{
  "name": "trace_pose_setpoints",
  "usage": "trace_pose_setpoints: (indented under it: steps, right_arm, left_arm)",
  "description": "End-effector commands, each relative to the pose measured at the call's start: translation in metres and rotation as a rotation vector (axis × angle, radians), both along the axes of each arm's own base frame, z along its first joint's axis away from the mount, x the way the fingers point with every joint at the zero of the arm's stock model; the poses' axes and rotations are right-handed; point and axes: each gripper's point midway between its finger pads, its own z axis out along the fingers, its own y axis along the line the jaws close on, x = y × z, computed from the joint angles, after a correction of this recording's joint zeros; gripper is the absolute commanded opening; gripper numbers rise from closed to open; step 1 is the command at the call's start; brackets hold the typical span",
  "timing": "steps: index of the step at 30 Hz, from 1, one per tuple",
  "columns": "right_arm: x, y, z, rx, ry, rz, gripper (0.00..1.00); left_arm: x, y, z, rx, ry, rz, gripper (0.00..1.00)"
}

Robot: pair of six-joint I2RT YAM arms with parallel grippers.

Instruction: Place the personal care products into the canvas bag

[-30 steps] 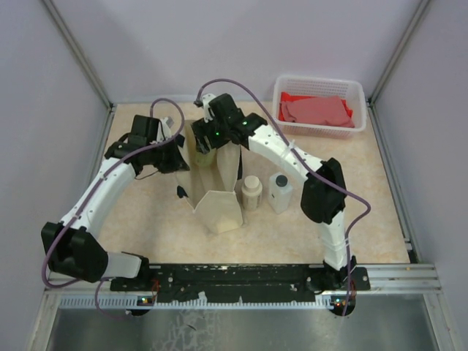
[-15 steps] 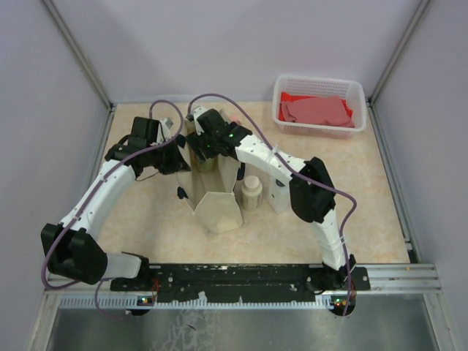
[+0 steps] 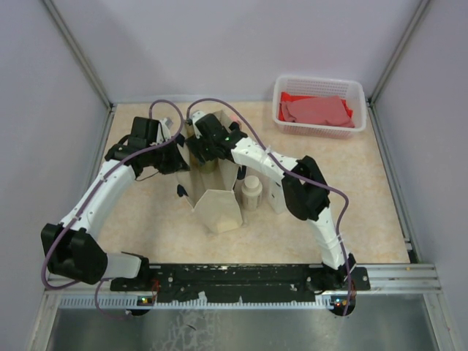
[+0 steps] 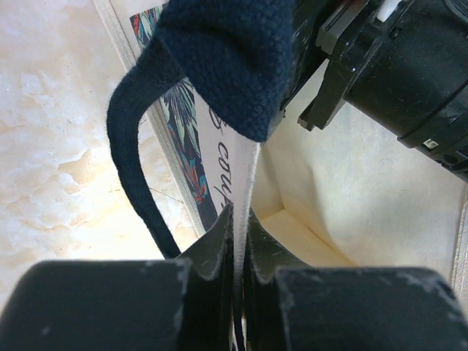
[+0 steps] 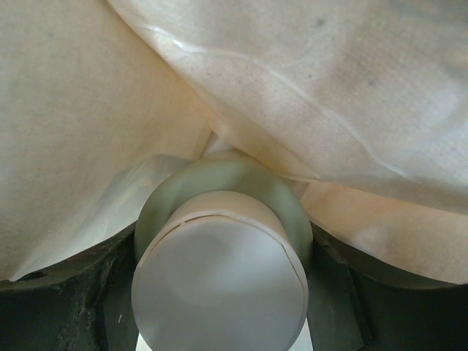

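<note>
1. The bag (image 3: 217, 205) stands upright on the table (image 3: 351, 219), a little left of the middle, with its mouth open to the ceiling.
2. The left gripper (image 4: 238, 245) is pinched tight on the bag's left rim. The canvas edge runs straight up between its fingers (image 4: 212, 256), and no gap shows on either side of the cloth.
3. A navy strap (image 4: 219, 58) flops over that rim just above the fingers. Its loop hangs down the printed outer side of the bag.
4. The right gripper (image 5: 219, 292) reaches down through the mouth of the bag from above. It is closed round the green bottle (image 5: 227, 183), with one finger pressed against each side.
5. The green bottle sits upright in that grip, inside the bag, with its pale cap towards the wrist camera. The canvas walls fold in close around it. I cannot tell whether its base touches the bottom of the bag.
6. The cream bottle (image 3: 251, 191) stands on the table just to the right of the bag, outside it.
7. The white bottle (image 3: 276, 199) stands just beside the cream one, on its right. The right arm crosses in front and hides most of it, cap included.
8. The basket (image 3: 322, 131) sits in the far right corner, well apart from the bag, with the red cloth (image 3: 318, 110) lying in it.
</note>
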Motion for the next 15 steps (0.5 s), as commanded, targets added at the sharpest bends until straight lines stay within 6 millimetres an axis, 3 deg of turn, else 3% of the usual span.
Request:
trace_pose_setpoints:
  steps: [1,5,8,10,15]
  right_arm:
    - [0.015,0.008,0.027,0.053,-0.086,-0.012,0.13]
    - [0.013,0.009,0.028,0.051,-0.078,-0.002,0.28]
    - [0.011,0.008,0.036,0.051,-0.079,0.002,0.47]
    - [0.010,0.006,0.048,0.057,-0.089,0.004,0.65]
    - [0.004,0.000,0.098,0.099,-0.142,0.016,0.80]
  left_arm:
    - [-0.005,-0.006,0.003,-0.028,0.009,-0.015,0.10]
    - [-0.006,-0.005,0.002,-0.026,0.012,-0.015,0.09]
    - [-0.005,-0.005,-0.001,-0.025,0.018,-0.016,0.09]
    - [-0.005,-0.006,-0.001,-0.025,0.021,-0.015,0.09]
    - [-0.002,-0.008,-0.002,-0.033,0.028,-0.017,0.08]
